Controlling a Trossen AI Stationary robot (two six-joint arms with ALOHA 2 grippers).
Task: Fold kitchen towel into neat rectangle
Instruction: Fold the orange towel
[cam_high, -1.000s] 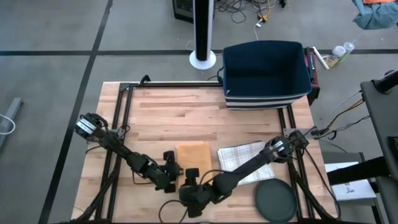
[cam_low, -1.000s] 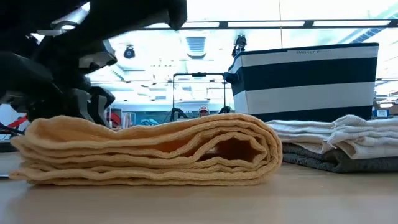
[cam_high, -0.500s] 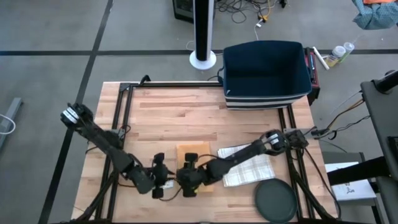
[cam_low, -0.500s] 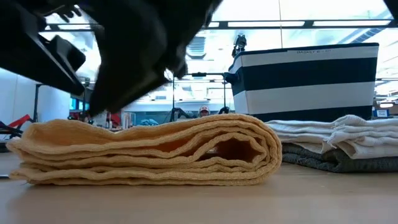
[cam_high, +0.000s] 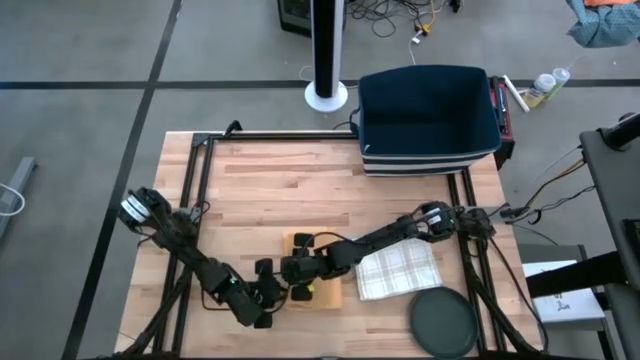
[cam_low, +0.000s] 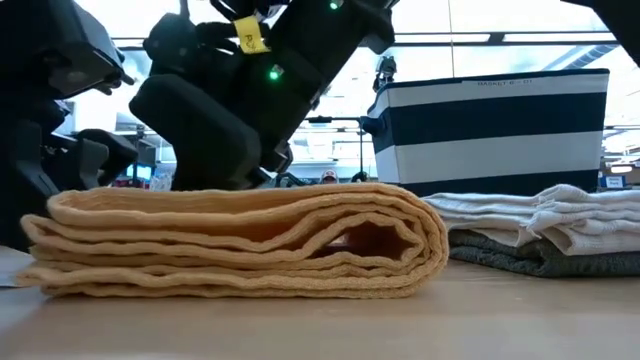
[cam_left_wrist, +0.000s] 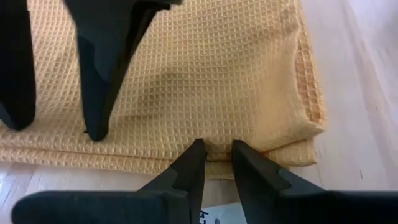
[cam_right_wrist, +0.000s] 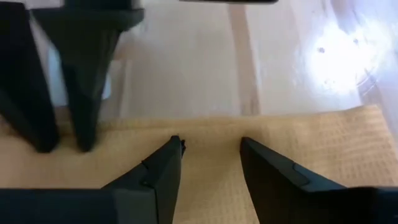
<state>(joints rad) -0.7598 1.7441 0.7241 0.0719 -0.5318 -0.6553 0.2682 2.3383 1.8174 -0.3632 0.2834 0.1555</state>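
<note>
High view takes in the whole wooden surface, and going by a clock face laid over it, the dark striped basket fills the 1 o'clock corner. At about 4 o'clock lies a checked towel, with a dark round disc just beyond it toward 5 o'clock. The yellow waffle-weave towel – the piece being folded – sits near 6 o'clock, close to the front edge, already doubled into a thick rectangle; the low view shows its stacked layers with a rounded fold on the side toward the pale towels piled on a grey one. Both arms meet over it. The right arm reaches in from 3 o'clock, and the right gripper hovers over the towel's top, its fingers standing moderately apart with nothing between them, tips pointing at the cloth near its edge. The left arm comes from 9 o'clock and bends round to the front – the left gripper sits at the towel's 7 o'clock corner, its fingers drawn narrow, with only a slim gap, and their tips are right at the folded edge of the cloth; whether they pinch a layer I cannot tell. The other arm's two dark fingers show above the same fabric.
</note>
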